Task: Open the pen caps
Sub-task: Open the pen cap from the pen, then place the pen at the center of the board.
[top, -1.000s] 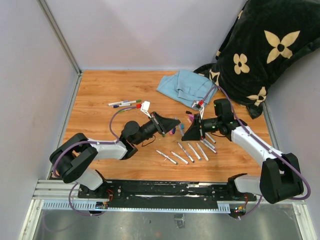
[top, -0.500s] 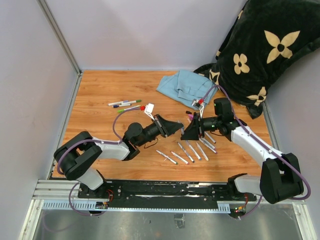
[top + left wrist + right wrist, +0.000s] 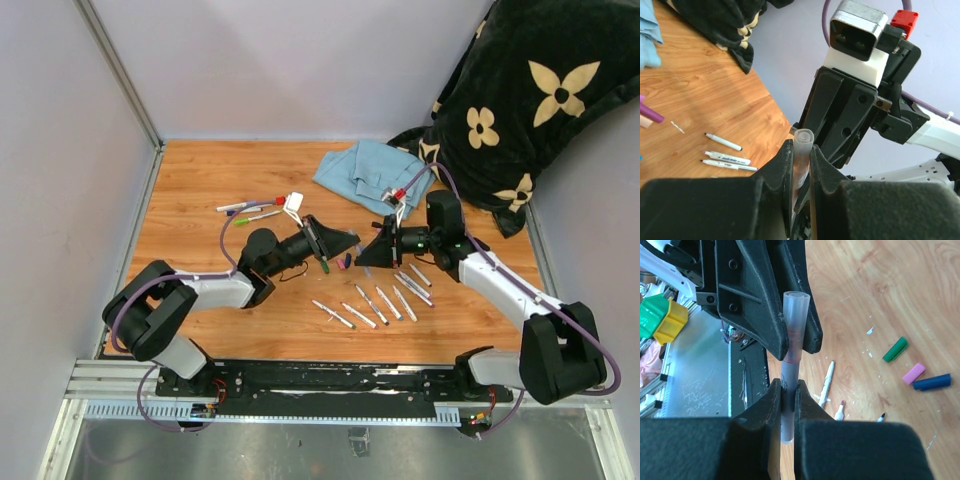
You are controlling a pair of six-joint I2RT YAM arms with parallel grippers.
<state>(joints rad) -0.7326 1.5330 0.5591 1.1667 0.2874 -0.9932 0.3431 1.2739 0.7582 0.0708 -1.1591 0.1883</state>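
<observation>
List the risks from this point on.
1. The left end effector and right end effector both clamp one thin translucent marker; an off-axis pull may bend it or slip it loose.
2. A dropped piece might scatter the loose green plastic cap, pink cap and blue cap nearby.

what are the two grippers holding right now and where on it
One pale pen, shared: the left gripper clamps it at its capped end, the right gripper clamps the barrel near the other end.

right claw (image 3: 788,390) clamped on translucent pen (image 3: 795,315), green cap (image 3: 895,349), pink cap (image 3: 914,373), blue cap (image 3: 931,382) on table (image 3: 865,280)
</observation>
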